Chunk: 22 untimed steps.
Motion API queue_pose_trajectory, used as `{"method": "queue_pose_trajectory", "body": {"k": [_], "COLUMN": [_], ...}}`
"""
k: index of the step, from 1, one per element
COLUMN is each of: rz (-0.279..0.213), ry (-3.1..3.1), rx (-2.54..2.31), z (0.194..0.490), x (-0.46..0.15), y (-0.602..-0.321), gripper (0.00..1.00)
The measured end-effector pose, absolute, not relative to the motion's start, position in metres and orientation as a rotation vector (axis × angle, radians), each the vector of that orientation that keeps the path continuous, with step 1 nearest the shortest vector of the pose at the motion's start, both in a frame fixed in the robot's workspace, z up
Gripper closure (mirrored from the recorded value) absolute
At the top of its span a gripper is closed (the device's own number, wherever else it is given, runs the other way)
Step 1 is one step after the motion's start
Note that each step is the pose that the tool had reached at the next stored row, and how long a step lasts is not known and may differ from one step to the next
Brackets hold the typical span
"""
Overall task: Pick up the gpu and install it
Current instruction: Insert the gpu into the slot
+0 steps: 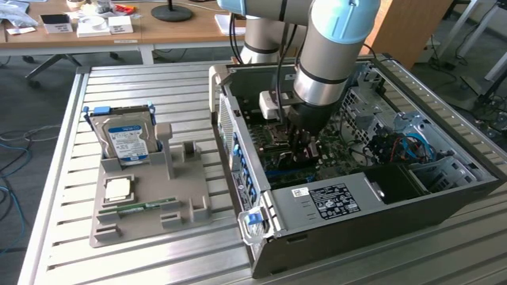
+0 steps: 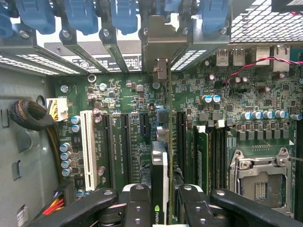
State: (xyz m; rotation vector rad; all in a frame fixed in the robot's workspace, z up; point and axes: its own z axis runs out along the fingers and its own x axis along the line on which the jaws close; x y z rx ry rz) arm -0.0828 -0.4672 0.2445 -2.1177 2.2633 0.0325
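The gpu [image 2: 161, 163] is being gripped edge-on in the end effector [image 2: 160, 208], jaws being pressed narrow against both faces of the card, deep inside the pc case [image 1: 357, 219]. The card is being held right over the mobo [image 2: 118, 94], running out ahead of the end effector w/ its pale bracket [image 2: 163, 45] at the far end, up against the rear slot frame [image 2: 113, 45]. Whether the edge connector is already in a slot can't be told, as that line is being hidden by the card itself.

Risks being watched:
- **Off the slot line:** if the card is being carried slightly off, the contacts are being pushed onto the slot wall or bare board, and the mobo is being flexed.
- **Bracket snag:** if the bracket is being caught on the frame lip, the far end is being held up while the near end is being driven down, so the card is being tilted and only half seated.
- **Sideways slip:** empty black slots [image 2: 125, 142] are being shown just beside one flank of the card and ram sticks [image 2: 201, 156] near the other. With a slip in the grip, the wrong slot or a knocked stick is being risked.
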Motion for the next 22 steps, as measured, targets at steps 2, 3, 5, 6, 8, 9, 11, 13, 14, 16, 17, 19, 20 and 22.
{"method": "queue_pose_trajectory", "body": {"k": [2,3,5,6,8,9,11,13,14,16,17,19,20,22], "rz": [0.033,0.033,0.033,0.032,0.033,0.034,0.039,0.043,0.045,0.046,0.046,0.046,0.046,0.046], "ry": [2.263,2.263,2.263,2.263,2.264,2.264,2.267,2.269,2.27,2.27,2.27,2.27,2.27,2.27], "rx": [-2.118,-2.118,-2.118,-2.118,-2.118,-2.119,-2.12,-2.122,-2.123,-2.123,-2.123,-2.123,-2.123,-2.123], "z": [0.2445,0.2445,0.2445,0.2445,0.2445,0.2445,0.2445,0.2445,0.2445,0.2445,0.2445,0.2445,0.2445,0.2444], "x": [-0.0828,-0.0828,-0.0828,-0.0828,-0.0828,-0.0825,-0.0815,-0.0804,-0.0799,-0.0798,-0.0797,-0.0797,-0.0797,-0.08], "y": [-0.4672,-0.4672,-0.4672,-0.4672,-0.4672,-0.4672,-0.4672,-0.4672,-0.4672,-0.4672,-0.4672,-0.4672,-0.4672,-0.4671], "gripper": [0.73,0.73,0.73,0.73,0.73,0.73,0.73,0.73,0.73,0.73,0.73,0.73,0.73,0.73]}}
